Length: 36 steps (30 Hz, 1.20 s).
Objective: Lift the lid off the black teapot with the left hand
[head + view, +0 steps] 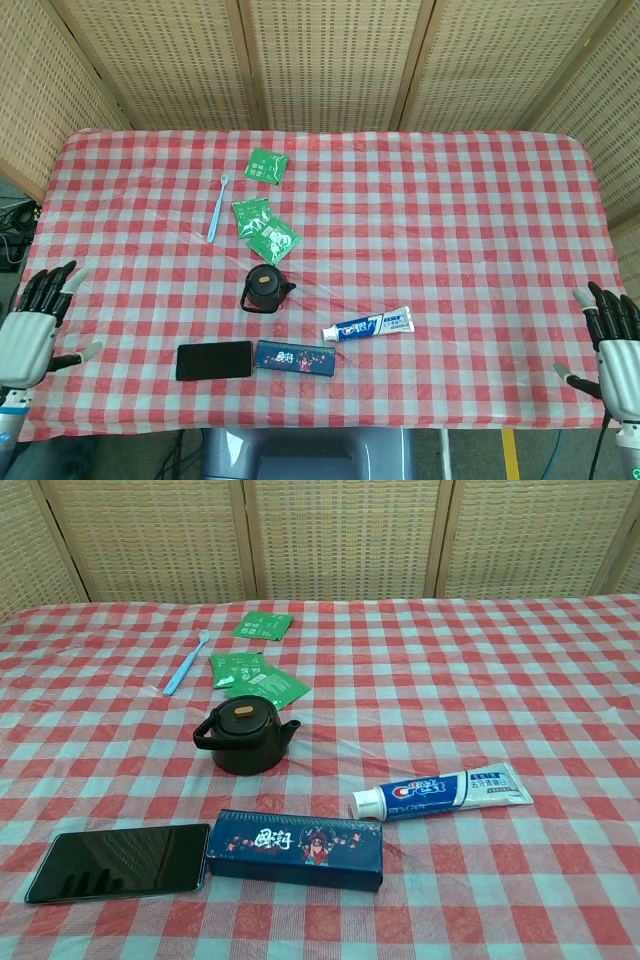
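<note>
The black teapot (pixel 266 289) (pixel 244 737) stands left of the table's middle, its lid (pixel 264 281) (pixel 240 712) with a brown knob seated on top, its spout pointing right. My left hand (pixel 30 333) hovers at the table's left edge, fingers spread and holding nothing, far left of the teapot. At the right edge my right hand (pixel 615 347) is open too, fingers apart and empty. Neither hand shows in the chest view.
A black phone (pixel 214 360) and a dark blue box (pixel 295 359) lie in front of the teapot, a toothpaste tube (pixel 368 325) to its right. Green sachets (pixel 265 232) and a blue toothbrush (pixel 217 209) lie behind it on the checked cloth (pixel 450 230).
</note>
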Each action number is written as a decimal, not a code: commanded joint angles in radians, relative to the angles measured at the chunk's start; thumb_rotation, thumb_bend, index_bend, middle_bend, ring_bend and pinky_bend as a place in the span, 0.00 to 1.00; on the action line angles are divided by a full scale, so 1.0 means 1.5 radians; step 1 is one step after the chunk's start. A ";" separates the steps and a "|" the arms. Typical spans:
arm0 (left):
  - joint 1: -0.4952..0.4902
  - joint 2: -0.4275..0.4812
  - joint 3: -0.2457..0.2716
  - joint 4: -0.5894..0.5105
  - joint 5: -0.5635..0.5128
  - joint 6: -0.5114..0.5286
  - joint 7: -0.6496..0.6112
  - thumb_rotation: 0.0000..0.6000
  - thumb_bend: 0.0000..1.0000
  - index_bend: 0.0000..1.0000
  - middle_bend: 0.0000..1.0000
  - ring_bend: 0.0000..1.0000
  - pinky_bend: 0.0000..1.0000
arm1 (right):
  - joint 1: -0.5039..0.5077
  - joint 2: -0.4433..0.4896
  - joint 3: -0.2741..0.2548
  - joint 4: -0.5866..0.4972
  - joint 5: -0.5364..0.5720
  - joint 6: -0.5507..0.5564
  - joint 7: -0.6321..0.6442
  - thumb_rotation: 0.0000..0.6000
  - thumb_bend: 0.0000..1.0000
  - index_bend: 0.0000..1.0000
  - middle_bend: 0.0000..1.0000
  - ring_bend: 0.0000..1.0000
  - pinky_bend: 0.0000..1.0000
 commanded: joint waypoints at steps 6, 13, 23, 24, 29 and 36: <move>-0.202 -0.078 -0.120 -0.092 -0.186 -0.245 0.200 1.00 0.18 0.34 0.00 0.00 0.00 | 0.007 0.001 0.015 0.008 0.039 -0.019 0.005 1.00 0.00 0.06 0.00 0.00 0.00; -0.321 -0.186 -0.171 -0.049 -0.370 -0.314 0.342 1.00 0.26 0.40 0.00 0.00 0.00 | 0.010 0.004 0.021 0.016 0.059 -0.035 0.023 1.00 0.00 0.06 0.00 0.00 0.00; -0.434 -0.302 -0.188 0.003 -0.574 -0.293 0.467 1.00 0.31 0.41 0.00 0.00 0.00 | 0.013 0.010 0.025 0.025 0.072 -0.046 0.049 1.00 0.00 0.06 0.00 0.00 0.00; -0.440 -0.308 -0.188 0.007 -0.588 -0.290 0.473 1.00 0.34 0.42 0.00 0.00 0.00 | 0.013 0.010 0.025 0.026 0.072 -0.047 0.050 1.00 0.00 0.06 0.00 0.00 0.00; -0.475 -0.333 -0.189 0.033 -0.654 -0.284 0.496 1.00 0.34 0.41 0.00 0.00 0.00 | 0.014 0.014 0.025 0.026 0.074 -0.051 0.062 1.00 0.00 0.06 0.00 0.00 0.00; -0.498 -0.347 -0.184 0.062 -0.690 -0.275 0.501 1.00 0.34 0.42 0.00 0.00 0.00 | 0.016 0.015 0.027 0.031 0.080 -0.058 0.070 1.00 0.00 0.06 0.00 0.00 0.00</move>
